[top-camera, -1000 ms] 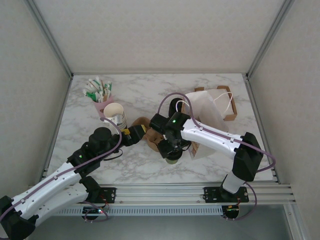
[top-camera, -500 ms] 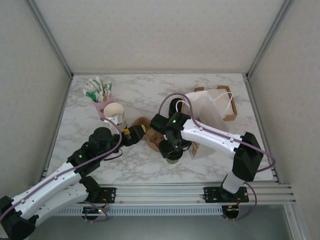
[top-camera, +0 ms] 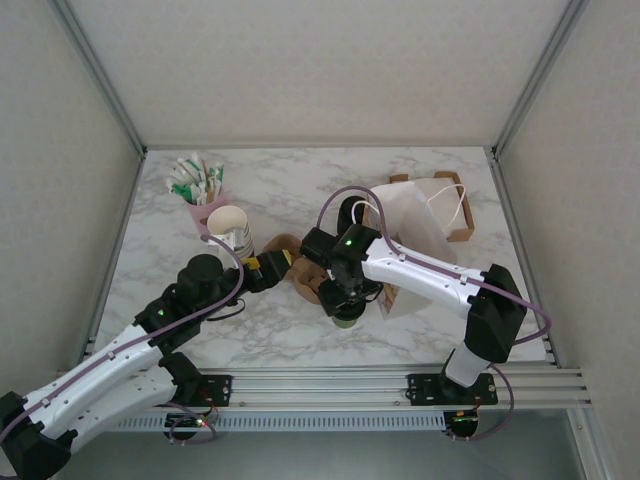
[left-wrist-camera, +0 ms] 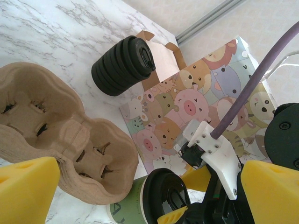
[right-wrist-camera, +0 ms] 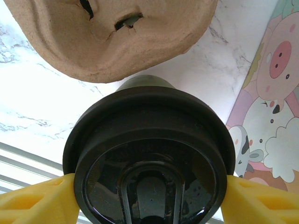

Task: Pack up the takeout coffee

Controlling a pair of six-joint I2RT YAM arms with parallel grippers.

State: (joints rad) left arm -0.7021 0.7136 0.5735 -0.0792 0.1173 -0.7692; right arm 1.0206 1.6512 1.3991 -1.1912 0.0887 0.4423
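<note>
The takeout coffee (top-camera: 346, 319), a small olive-green cup with a round black lid (right-wrist-camera: 149, 154), stands just in front of the brown pulp cup carrier (top-camera: 305, 277). My right gripper (top-camera: 345, 300) is shut on it from above, with a yellow finger on each side of the lid rim (right-wrist-camera: 32, 200). In the left wrist view the coffee (left-wrist-camera: 133, 205) sits against the carrier's near edge (left-wrist-camera: 93, 168). My left gripper (top-camera: 278, 264) is at the carrier's left side, its fingers wide apart and open, one fingertip (left-wrist-camera: 25, 186) by the carrier's rim.
A cartoon-print paper bag (top-camera: 415, 240) stands upright right of the carrier, with a brown box (top-camera: 458, 210) behind it. A stack of black lids (left-wrist-camera: 122, 60) lies beside the box. Stacked paper cups (top-camera: 230, 228) and a pink holder of sachets (top-camera: 200, 192) stand at the left.
</note>
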